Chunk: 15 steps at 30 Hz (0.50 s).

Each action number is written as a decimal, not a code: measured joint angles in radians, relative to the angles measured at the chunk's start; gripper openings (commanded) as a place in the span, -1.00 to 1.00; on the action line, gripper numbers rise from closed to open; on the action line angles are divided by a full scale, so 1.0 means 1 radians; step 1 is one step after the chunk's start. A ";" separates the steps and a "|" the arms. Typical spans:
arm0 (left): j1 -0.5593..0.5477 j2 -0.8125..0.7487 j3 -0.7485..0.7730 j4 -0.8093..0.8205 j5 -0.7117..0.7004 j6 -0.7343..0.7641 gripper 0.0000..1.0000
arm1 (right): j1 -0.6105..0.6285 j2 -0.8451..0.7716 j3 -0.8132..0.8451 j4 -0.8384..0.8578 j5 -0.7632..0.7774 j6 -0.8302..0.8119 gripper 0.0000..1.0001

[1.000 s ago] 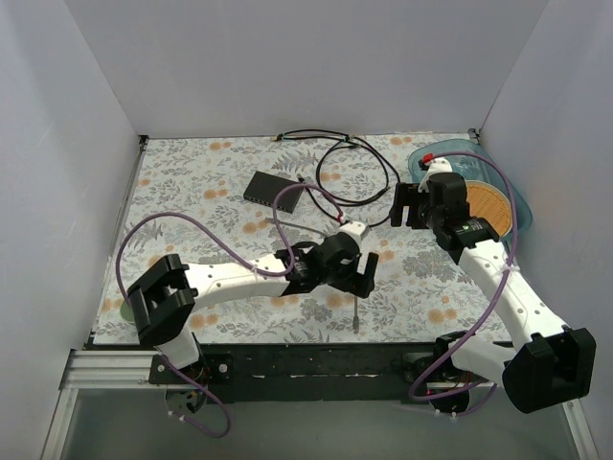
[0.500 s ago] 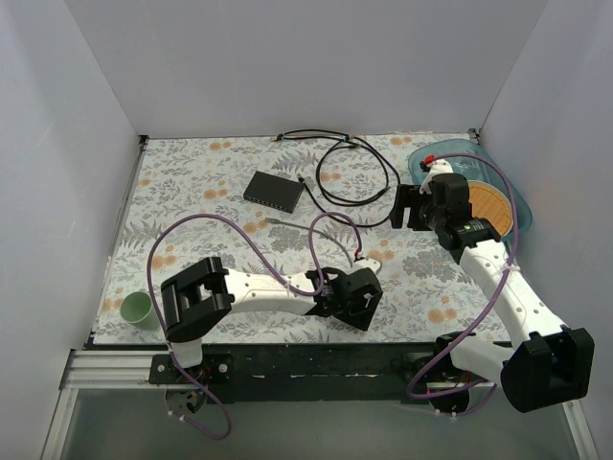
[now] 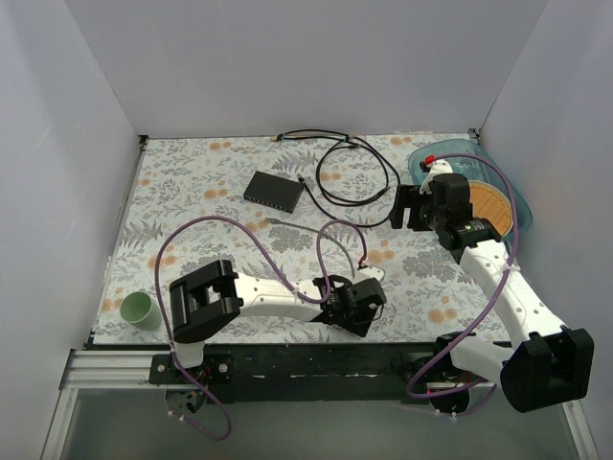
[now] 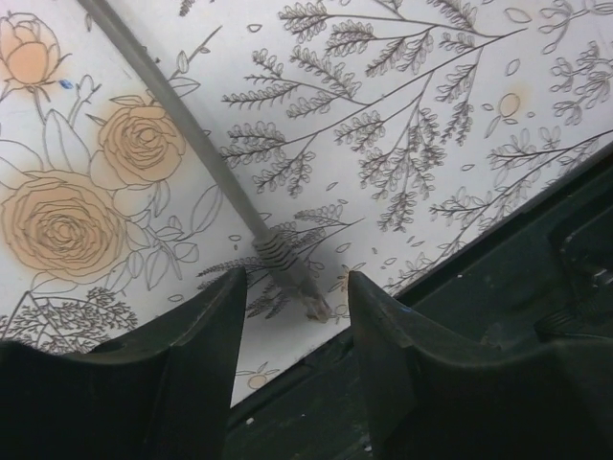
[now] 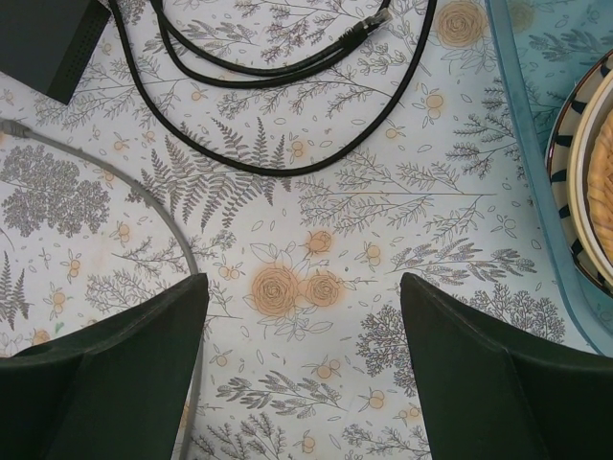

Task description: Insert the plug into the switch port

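Top view: spotting the switch (image 3: 274, 191) flat toward the far edge, left of middle. Left gripper (image 3: 359, 311) down low at the near edge, right gripper (image 3: 407, 206) hovering nearer the right edge.

Left wrist: catching the plug (image 4: 311, 305) lying on the table (image 4: 431, 115) between parted fingers (image 4: 172, 364), not clamped.

Right wrist: wide open, holding nothing, with the switch's corner beside the black cable (image 5: 268, 72).

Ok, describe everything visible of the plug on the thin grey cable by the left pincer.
The small plug ends a thin grey cable. It has a ribbed grey boot and a pale, clear-looking tip. It lies flat on the floral-printed tablecloth, tip toward the black near edge. It sits between the fingers of the open left pincer, neither visibly touching it.
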<state>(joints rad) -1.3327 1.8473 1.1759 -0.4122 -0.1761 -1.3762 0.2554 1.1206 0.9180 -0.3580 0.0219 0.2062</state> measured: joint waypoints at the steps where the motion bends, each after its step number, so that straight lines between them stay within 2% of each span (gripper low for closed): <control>1: -0.003 0.005 0.005 0.000 -0.003 -0.001 -0.20 | 0.000 0.000 0.000 0.000 0.000 0.000 0.75; 3: -0.010 0.011 0.007 0.010 -0.006 -0.004 -0.58 | 0.000 -0.003 0.000 0.000 0.000 0.000 0.76; 4: -0.013 0.014 0.009 0.012 -0.010 -0.008 -0.69 | 0.000 -0.005 0.000 0.000 -0.001 -0.001 0.76; 5: -0.017 0.018 0.009 0.016 -0.013 -0.013 -0.95 | 0.000 -0.008 0.000 0.000 -0.003 -0.001 0.76; 6: -0.019 0.021 0.010 0.017 -0.020 -0.017 -1.00 | 0.000 -0.011 0.000 0.000 -0.003 -0.001 0.76; 15: -0.025 -0.013 -0.017 -0.020 -0.107 -0.026 -1.00 | -0.003 -0.020 0.000 0.000 -0.048 -0.024 0.78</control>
<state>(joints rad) -1.3575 1.8347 1.1591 -0.4324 -0.2832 -1.4017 0.2523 1.1004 0.9180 -0.3584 -0.0265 0.1825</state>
